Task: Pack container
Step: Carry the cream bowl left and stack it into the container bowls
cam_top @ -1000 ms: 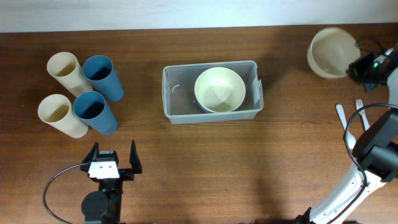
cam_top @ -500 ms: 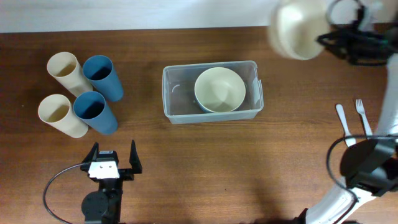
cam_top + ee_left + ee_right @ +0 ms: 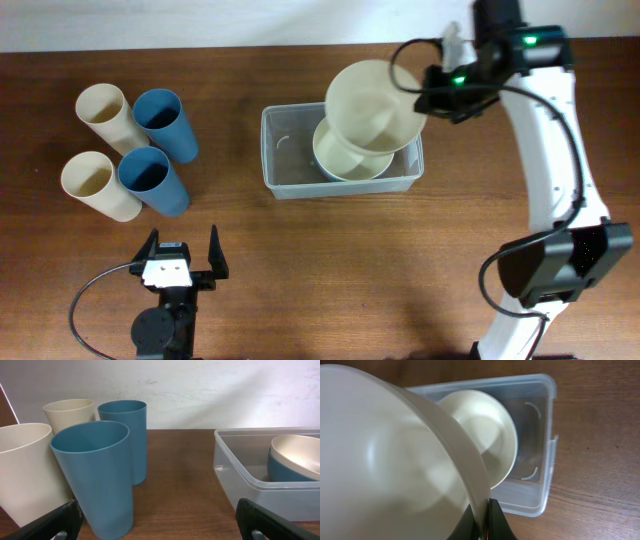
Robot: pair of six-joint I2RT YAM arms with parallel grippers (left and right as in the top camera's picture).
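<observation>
Container position: the container (image 3: 288, 170) sits flat on the table (image 3: 330, 270) at centre frame in the overhead view, long side left to right.
Contents: seated bowl (image 3: 348, 166), cream inside and blue outside, in the right half; left half bare.
Right gripper (image 3: 482, 518): clamped on the rim of the carried bowl (image 3: 370, 100), which hangs tilted above the container's right end.
Left gripper (image 3: 182, 258): fingers apart, holding nothing, lower left of the overhead view.
Cups (image 3: 150, 178): four, upper left, well apart from the container.
Handling (judged): thin clear plastic, so light, with slightly flexible walls; likely to skid on the wood if a bowl pushes sideways.
Where to hold (judged): pinch the rim at the bare left end wall; the rounded corners give poorer purchase.
</observation>
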